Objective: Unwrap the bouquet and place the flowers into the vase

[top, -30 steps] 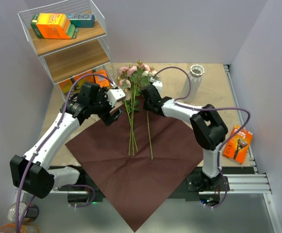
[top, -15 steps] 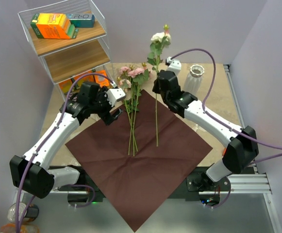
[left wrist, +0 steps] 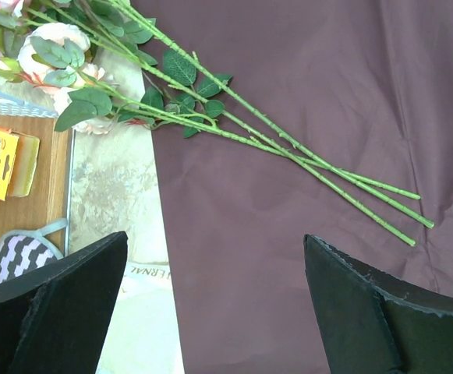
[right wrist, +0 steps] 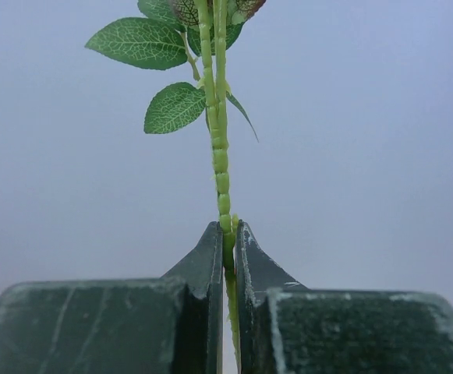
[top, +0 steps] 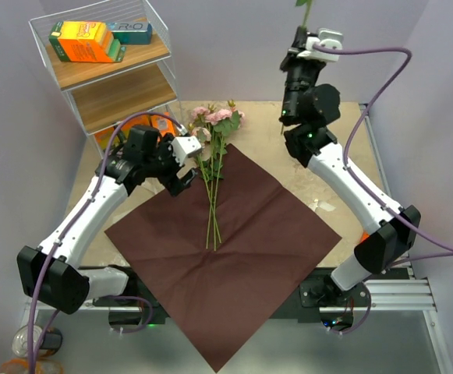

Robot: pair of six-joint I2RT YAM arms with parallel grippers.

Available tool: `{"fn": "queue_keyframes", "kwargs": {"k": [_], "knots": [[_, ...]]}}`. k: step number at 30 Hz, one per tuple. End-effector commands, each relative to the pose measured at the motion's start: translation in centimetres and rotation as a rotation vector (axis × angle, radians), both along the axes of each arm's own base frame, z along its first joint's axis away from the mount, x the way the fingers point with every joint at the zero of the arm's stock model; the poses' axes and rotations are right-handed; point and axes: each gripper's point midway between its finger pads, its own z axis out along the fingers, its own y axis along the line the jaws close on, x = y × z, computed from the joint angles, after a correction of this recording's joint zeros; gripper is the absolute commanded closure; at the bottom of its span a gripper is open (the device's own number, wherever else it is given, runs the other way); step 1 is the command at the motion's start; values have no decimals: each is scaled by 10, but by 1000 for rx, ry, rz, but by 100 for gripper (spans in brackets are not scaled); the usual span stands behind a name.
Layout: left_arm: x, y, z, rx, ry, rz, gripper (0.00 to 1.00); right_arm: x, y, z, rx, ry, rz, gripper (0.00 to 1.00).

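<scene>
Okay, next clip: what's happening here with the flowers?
The right gripper is shut on one flower stem, holding it high over the back of the table. The other flowers lie across the maroon paper, which is spread flat, blooms toward the back. The left gripper hovers open over the paper's left edge, holding nothing. The vase is out of sight in these views.
</scene>
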Motion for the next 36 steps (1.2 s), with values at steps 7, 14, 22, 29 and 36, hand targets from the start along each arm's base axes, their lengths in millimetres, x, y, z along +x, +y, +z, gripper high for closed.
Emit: {"fn": "queue_keyframes", "kwargs": {"k": [7,14,22,29,36], "knots": [[19,8,19,-30,-37,11,1,-24,-78,86,-25,-405,-308,100],[24,12,20,-36,-32,-11,1,-8,-106,73,-4,-410,-357,100],[33,13,23,-54,-27,-21,1,-1,-120,47,-11,-379,-377,100],[34,14,23,-57,-25,-34,1,4,-121,28,7,-342,-378,100],[31,17,18,-55,-13,-34,1,2,-125,3,29,-277,-367,100]]}}
